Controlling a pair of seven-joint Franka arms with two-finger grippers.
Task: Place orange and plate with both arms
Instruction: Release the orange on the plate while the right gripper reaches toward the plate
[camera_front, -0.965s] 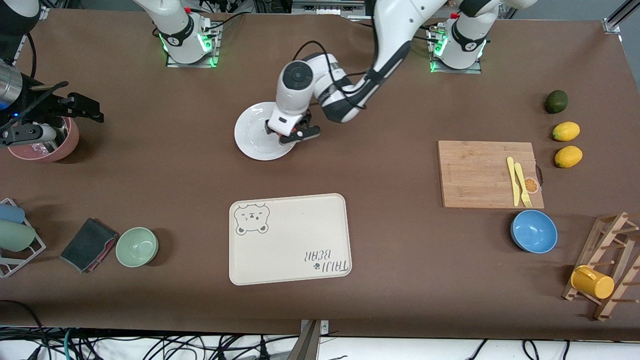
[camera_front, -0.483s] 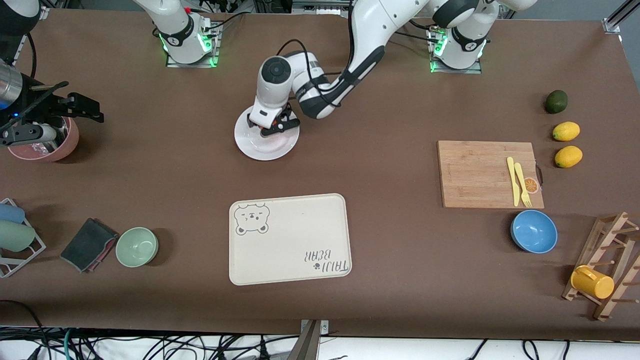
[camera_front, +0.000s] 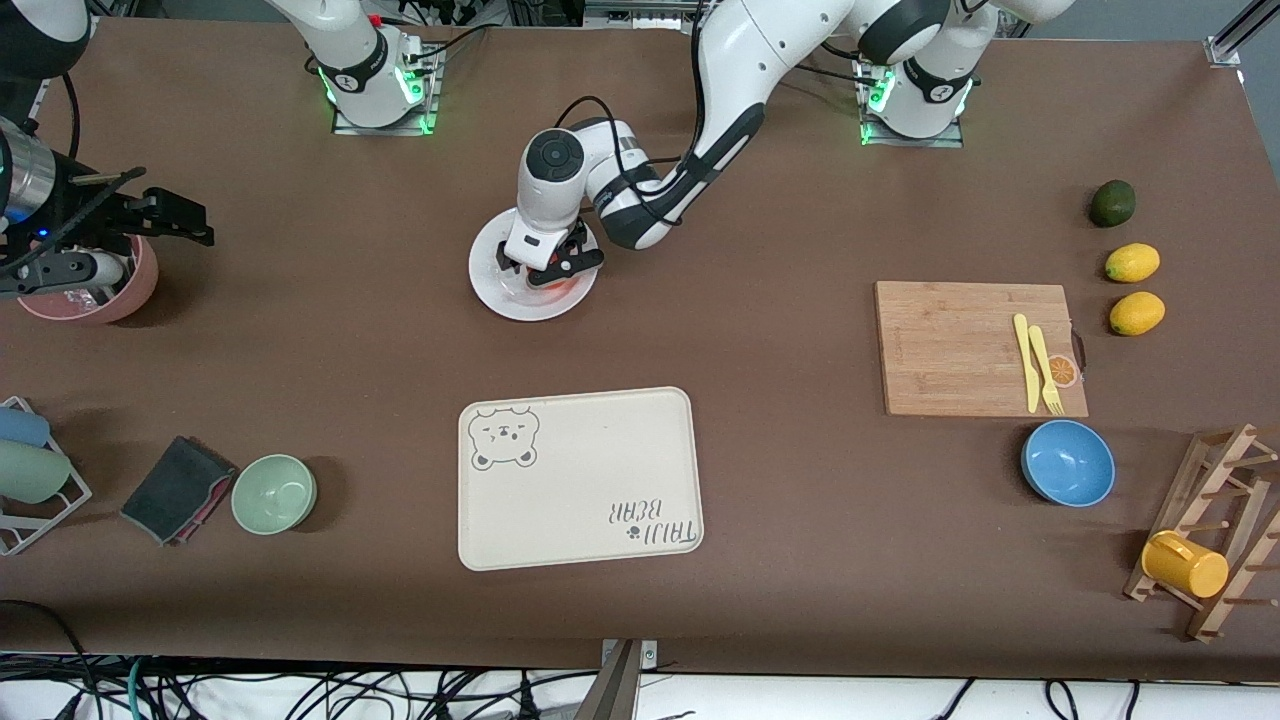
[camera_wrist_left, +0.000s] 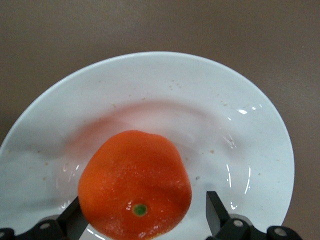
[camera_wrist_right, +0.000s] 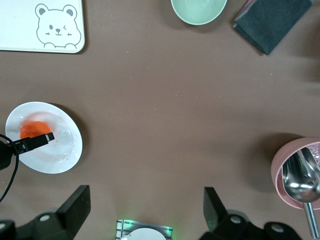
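— Left pincer (camera_front: 545, 268)?
— Low over the round white glossy plate (camera_front: 495, 285), mid-worktop, near the robots' bases. Fingers spread apart, gripping nothing.
— And the small round red-orange fruit (camera_wrist_left: 135, 185)?
— Resting in the plate's shallow centre, directly between the two spread fingers (camera_wrist_left: 216, 212). In the left wrist view, green stem dot facing the camera; a clear gap between the fruit and one finger, the other finger just beside the peel, contact impossible to tell. In the front view, only a sliver of orange (camera_front: 560, 281) visible under the pincer.
— Plate's place among the rest?
— Flat on the brown worktop (camera_front: 800, 480), farther from the front camera than the beige rectangular tray with a bear drawing (camera_front: 580, 480), well apart from it. Well apart too from the wooden cutting board (camera_front: 950, 345) toward the left arm's end.
— Right pincer (camera_front: 120, 225)?
— Up in the air at the right arm's end of the worktop, over the pink bowl with a metal spoon (camera_front: 135, 285). Fingers wide apart, empty. Arm waiting.
— Seen from the right wrist?
— Plate (camera_wrist_right: 62, 150) with the orange (camera_wrist_right: 31, 131) in it, the left pincer's dark finger (camera_wrist_right: 37, 141) lying across the fruit; pale green bowl (camera_wrist_right: 199, 10) and dark folded cloth (camera_wrist_right: 272, 22) well apart from them.
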